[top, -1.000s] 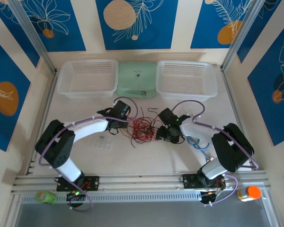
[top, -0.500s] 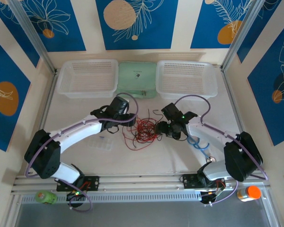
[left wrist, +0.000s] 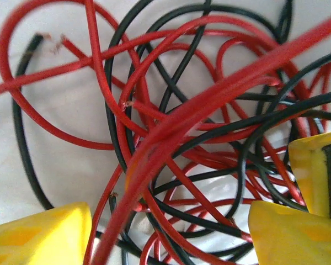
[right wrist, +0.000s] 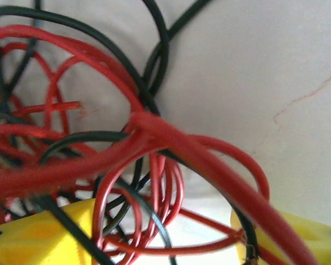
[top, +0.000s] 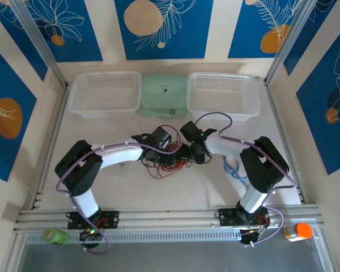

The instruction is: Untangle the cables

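Note:
The cables [top: 165, 166] are a tangle of thin red and black strands on the white table, mid-way between the arms and partly covered by both grippers. My left gripper [top: 174, 154] reaches in from the left and my right gripper [top: 192, 153] from the right, nearly meeting over the pile. In the left wrist view the left gripper [left wrist: 171, 237] is open, its yellow fingertips [left wrist: 38, 234] wide apart with cable loops [left wrist: 176, 121] lying between them. The right gripper [right wrist: 171, 237] is also open, astride red and black loops [right wrist: 154, 127]. Neither pinches a strand.
Two white baskets [top: 105, 93] [top: 222, 95] and a green pouch [top: 164, 95] line the far edge. A light blue coiled cable [top: 237, 170] lies right of the pile, under the right arm. A small clear piece [top: 122, 170] lies to the left.
Both grippers have moved inward from either side of the tangle and now sit over it. The pile looks pushed together and is mostly hidden from above.

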